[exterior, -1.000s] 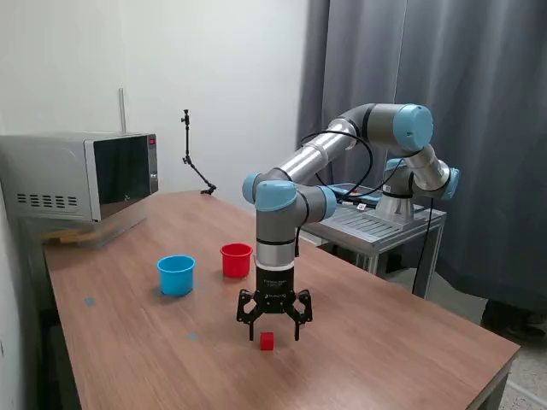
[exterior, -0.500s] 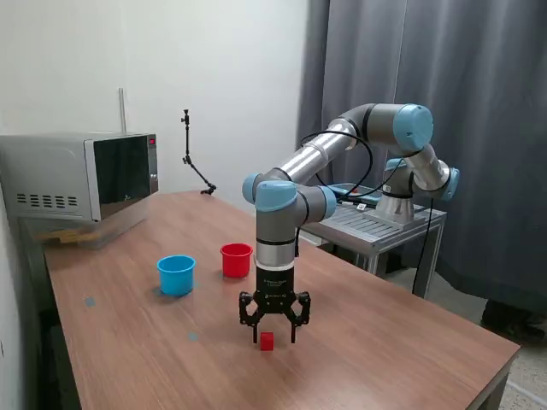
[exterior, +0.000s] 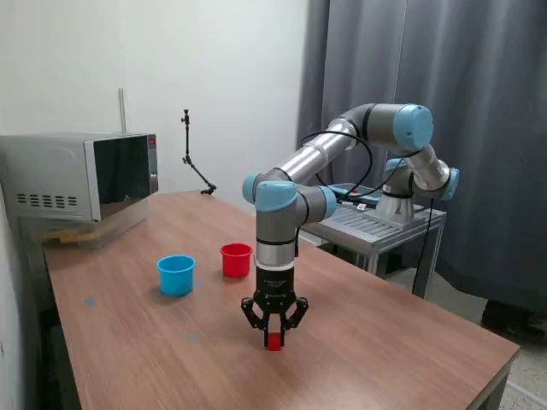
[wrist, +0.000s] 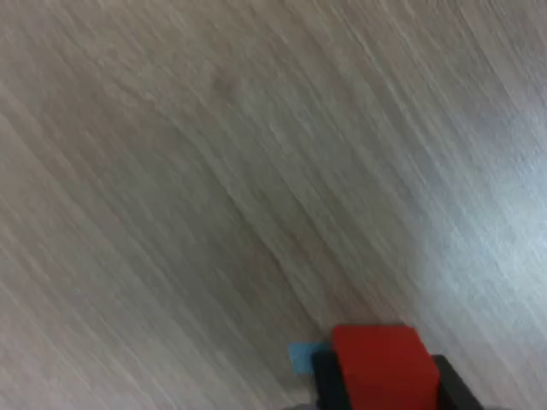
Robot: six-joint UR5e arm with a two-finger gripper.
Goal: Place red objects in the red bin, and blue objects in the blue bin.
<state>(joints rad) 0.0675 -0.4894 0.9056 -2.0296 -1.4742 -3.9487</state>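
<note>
I see the wooden surface (exterior: pixel 385 342) carrying everything, with a microwave (exterior: pixel 81 175) at its far corner, well away from the red cup (exterior: pixel 237 260). My arm (exterior: pixel 275 231) stands upright just in front of the red cup. The blue cup (exterior: pixel 176 275) sits near the red cup, on the exterior view's left of it. The pincer (exterior: pixel 273 340) is down at the surface, its fingers drawn in against a small red cube (wrist: pixel 383 367), gripping it.
</note>
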